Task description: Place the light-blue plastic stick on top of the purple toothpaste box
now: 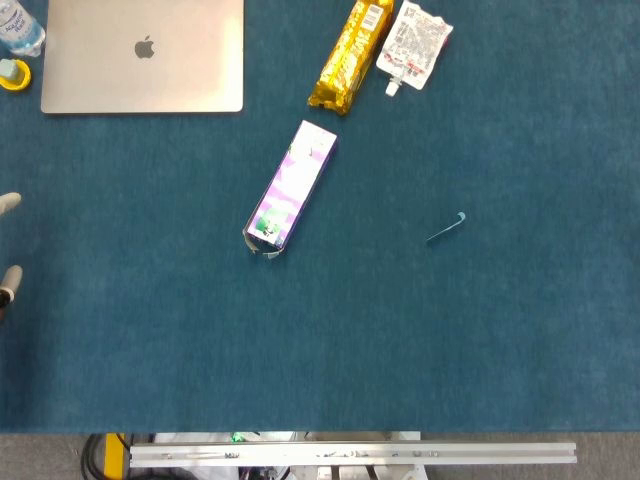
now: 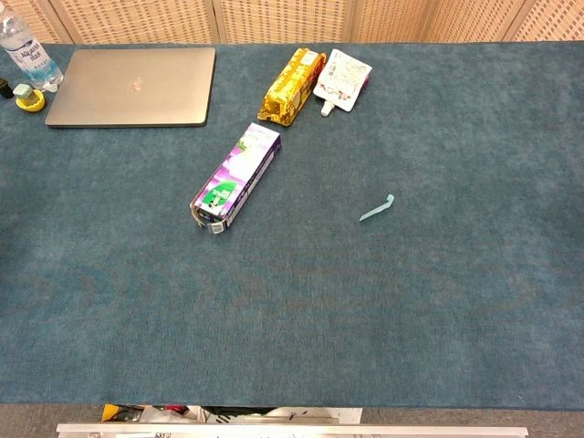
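At the far left edge of the head view, just the pale fingertips (image 1: 9, 202) of the left hand (image 1: 8, 285) peek into frame, apart from each other and touching nothing, though too little shows to tell how the hand is set; the right hand appears in neither view. Out on the blue table cloth (image 1: 480, 340), the purple toothpaste box (image 1: 291, 187) lies flat on a diagonal near the middle, nothing on top of it. Well to its right the light-blue plastic stick (image 1: 446, 229) rests on the cloth, alone. Further back sit a closed laptop (image 1: 143, 54), a gold snack pack (image 1: 351, 54) and a white pouch (image 1: 413, 44) side by side, and a water bottle (image 2: 26, 55) at the far left corner.
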You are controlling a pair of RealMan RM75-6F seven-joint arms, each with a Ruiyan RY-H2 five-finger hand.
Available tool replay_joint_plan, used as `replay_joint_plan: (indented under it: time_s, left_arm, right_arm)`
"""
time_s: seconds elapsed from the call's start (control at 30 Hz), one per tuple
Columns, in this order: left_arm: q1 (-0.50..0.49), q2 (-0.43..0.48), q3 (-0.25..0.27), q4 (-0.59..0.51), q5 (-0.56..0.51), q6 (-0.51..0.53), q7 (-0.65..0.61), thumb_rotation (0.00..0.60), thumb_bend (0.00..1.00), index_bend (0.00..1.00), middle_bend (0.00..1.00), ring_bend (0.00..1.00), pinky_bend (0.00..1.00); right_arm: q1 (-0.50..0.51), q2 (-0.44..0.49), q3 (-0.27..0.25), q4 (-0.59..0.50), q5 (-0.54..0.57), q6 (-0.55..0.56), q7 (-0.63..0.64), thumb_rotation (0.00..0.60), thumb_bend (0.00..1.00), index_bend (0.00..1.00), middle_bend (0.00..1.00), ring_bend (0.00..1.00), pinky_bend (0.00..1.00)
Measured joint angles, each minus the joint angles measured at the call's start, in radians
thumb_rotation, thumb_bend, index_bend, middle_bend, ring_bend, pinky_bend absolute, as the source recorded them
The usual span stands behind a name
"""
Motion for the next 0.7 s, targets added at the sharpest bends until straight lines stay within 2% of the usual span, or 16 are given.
replay_joint_plan:
  time_s: [0.27, 0.4, 0.5, 0.53, 0.63, 0.7]
  left_arm:
    - [0.005, 0.001, 0.002, -0.006, 0.003, 0.008, 0.003, 0.6, 0.26, 0.21, 0.14, 0.14, 0.1]
    - [0.006, 0.001, 0.002, -0.011, 0.006, 0.013, 0.007, 0.6, 0.26, 0.21, 0.14, 0.14, 0.1]
    - [0.007, -0.002, 0.004, -0.013, 0.009, 0.015, 0.01, 0.6, 0.26, 0.21, 0.14, 0.14, 0.1]
    - [0.008, -0.003, 0.004, -0.013, 0.01, 0.016, 0.01, 0.6, 0.26, 0.21, 0.14, 0.14, 0.1]
    - [0.013, -0.004, 0.006, -0.01, 0.012, 0.025, 0.005, 0.6, 0.26, 0.21, 0.14, 0.14, 0.1]
    - [0.018, -0.004, 0.009, -0.007, 0.014, 0.029, -0.003, 0.6, 0.26, 0.21, 0.14, 0.14, 0.1]
  right_arm:
    - [0.024, -0.002, 0.001, -0.008, -0.034, -0.016, 0.034, 0.6, 0.41, 0.45, 0.56, 0.47, 0.63]
    - [0.065, 0.004, 0.005, -0.025, -0.048, -0.071, 0.052, 0.6, 0.41, 0.45, 0.58, 0.49, 0.61]
    - [0.108, 0.006, 0.014, -0.037, -0.036, -0.145, 0.043, 0.6, 0.4, 0.45, 0.68, 0.63, 0.65]
    - [0.123, 0.005, 0.018, -0.041, -0.029, -0.172, 0.034, 0.6, 0.39, 0.45, 0.75, 0.72, 0.71]
    - [0.185, -0.015, 0.038, -0.048, 0.007, -0.266, -0.019, 0.6, 0.39, 0.45, 0.92, 0.89, 0.85]
    - [0.226, -0.043, 0.056, -0.049, 0.048, -0.322, -0.061, 0.6, 0.38, 0.48, 0.98, 0.96, 0.9]
